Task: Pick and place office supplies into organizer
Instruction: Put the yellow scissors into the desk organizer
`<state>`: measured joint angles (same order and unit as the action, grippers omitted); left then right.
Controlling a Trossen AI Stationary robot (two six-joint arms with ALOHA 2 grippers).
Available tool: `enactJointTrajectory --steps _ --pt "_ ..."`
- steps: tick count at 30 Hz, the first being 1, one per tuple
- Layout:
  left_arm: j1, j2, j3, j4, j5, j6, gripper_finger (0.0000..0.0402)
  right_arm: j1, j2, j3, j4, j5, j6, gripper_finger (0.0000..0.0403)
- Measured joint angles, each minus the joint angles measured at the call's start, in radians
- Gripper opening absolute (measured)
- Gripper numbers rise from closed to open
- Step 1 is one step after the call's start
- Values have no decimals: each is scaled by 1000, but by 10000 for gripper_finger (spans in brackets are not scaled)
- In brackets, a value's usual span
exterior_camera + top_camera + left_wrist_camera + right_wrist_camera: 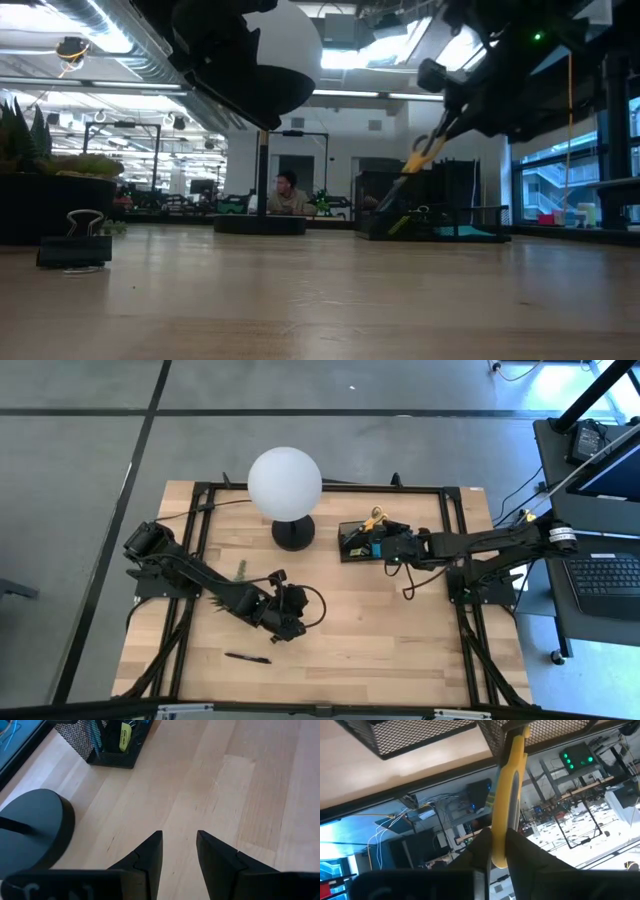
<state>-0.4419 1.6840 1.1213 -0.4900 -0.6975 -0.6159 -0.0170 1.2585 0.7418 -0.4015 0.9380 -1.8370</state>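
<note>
The black mesh organizer (352, 542) stands on the table right of the lamp base; it also shows in the low view (440, 222). My right gripper (388, 546) is over it, shut on the yellow-handled scissors (422, 158), which slant down into the organizer. My left gripper (179, 851) is open and empty above bare wood at the table's middle (287, 612). A black pen (247, 657) lies flat near the front edge. A black binder clip (75, 246) stands on the table. A small yellow piece (125, 735) sits in the organizer. My right gripper pinches the scissors' yellow handle (500, 837) between its two fingers. The handle runs lengthwise out from between the fingers toward the organizer's mesh wall (492, 735). In the low view the scissors hang tilted, their dark lower end (392, 215) down at the organizer.
The white globe lamp (285, 482) on its round black base (293, 534) stands left of the organizer. A small green plant (243, 570) sits by the left arm. Bare wood lies between the two grippers and at the front right. A person sits in the room beyond the table (288, 195).
</note>
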Motion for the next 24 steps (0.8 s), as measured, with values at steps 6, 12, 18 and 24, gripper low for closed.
enactJointTrajectory --steps 6,12,18,24 --pt "0 0 0 0 0 -1 114 0 9 0 17 -1 2 49" --pt "0 0 0 0 -1 -1 114 0 9 0 16 -15 51 49" --pt "0 0 0 0 -1 -2 114 0 9 0 15 -27 78 52" --pt "0 0 0 0 -1 0 114 0 9 0 17 -26 82 90"
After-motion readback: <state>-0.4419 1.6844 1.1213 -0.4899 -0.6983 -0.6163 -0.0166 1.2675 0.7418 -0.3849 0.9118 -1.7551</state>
